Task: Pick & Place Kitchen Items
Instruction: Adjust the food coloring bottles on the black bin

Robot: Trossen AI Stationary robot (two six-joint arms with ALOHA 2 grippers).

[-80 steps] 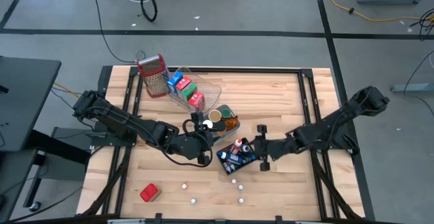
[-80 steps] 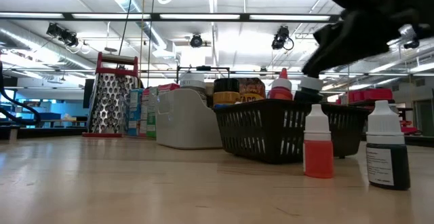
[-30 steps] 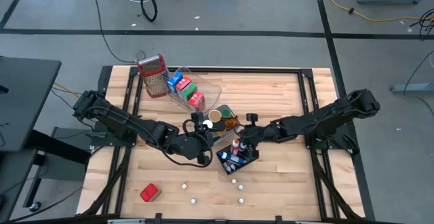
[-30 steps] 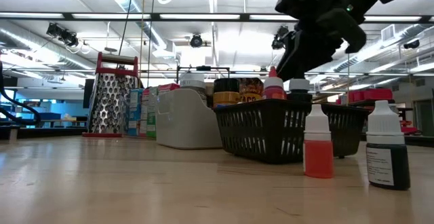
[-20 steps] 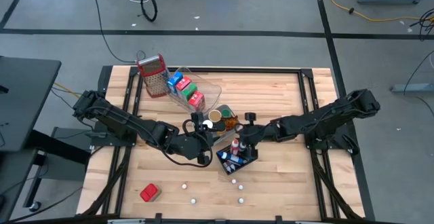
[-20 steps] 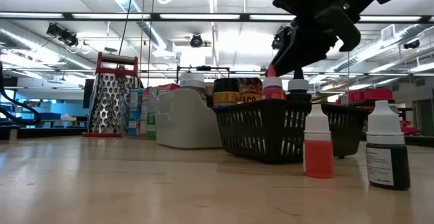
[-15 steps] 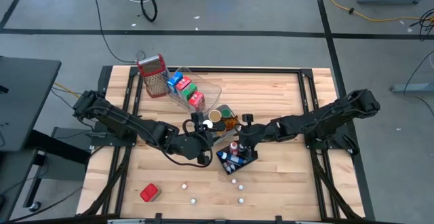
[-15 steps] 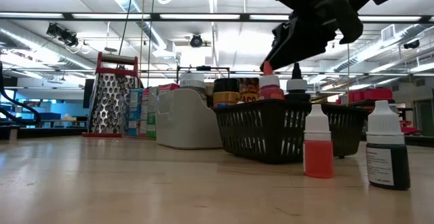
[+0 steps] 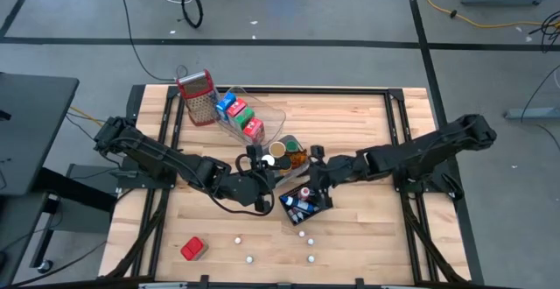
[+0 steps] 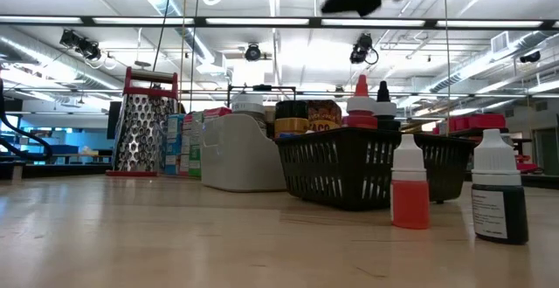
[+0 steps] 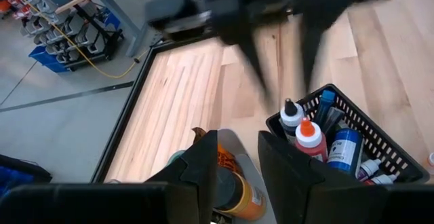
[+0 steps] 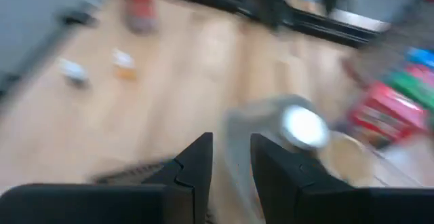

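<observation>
Since the earlier frames, the right gripper (image 9: 312,168) has left the red-capped bottle (image 10: 361,106) standing in the black basket (image 9: 324,204) and swung toward frame centre.

High view: left gripper (image 9: 260,177) sits left of centre by the basket; several small white caps (image 9: 249,259) and a red carton (image 9: 193,248) remain loose at lower left, so work remains.

Left wrist view: its fingers (image 11: 203,161) stand parted, empty, the bottle just beyond.

Right wrist view: fingers (image 12: 196,163) parted, empty.
</observation>
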